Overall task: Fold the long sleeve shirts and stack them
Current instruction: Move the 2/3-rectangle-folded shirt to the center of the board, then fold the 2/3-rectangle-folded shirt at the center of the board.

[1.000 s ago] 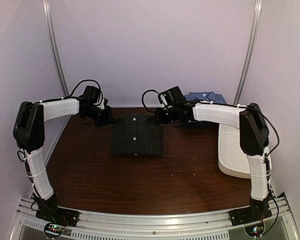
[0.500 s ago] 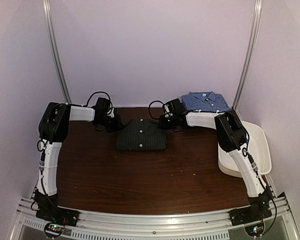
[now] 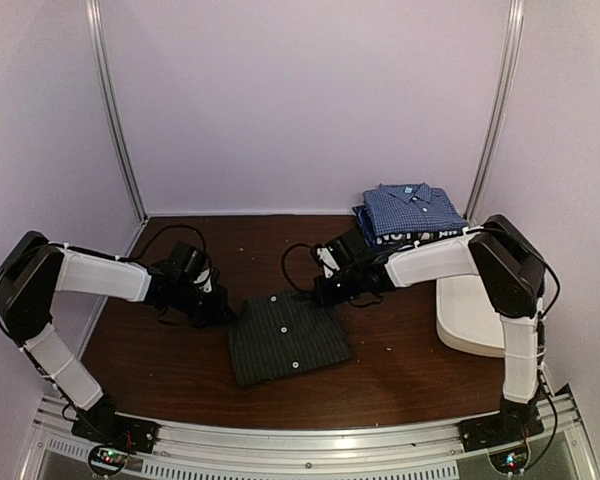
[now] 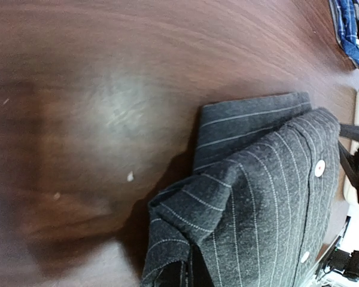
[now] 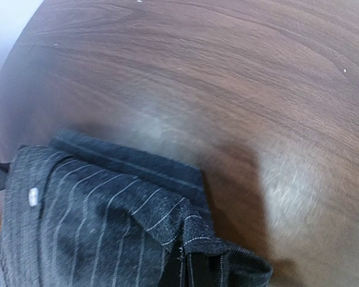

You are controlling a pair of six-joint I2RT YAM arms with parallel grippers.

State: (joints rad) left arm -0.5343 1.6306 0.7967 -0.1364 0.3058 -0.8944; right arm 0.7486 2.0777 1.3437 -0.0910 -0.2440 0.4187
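Charcoal shirt (image 3: 288,336) lies folded, corners pinched by left claw (image 3: 223,312) and right claw (image 3: 325,292); next I should smooth it on the table.

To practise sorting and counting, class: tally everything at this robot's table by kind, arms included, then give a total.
Shirts: 3 (charcoal pinstriped shirt, blue checked shirt, navy lettered shirt)
Tubs: 1 (white tub)
Robot arms: 2 (left arm, right arm)
Total: 6
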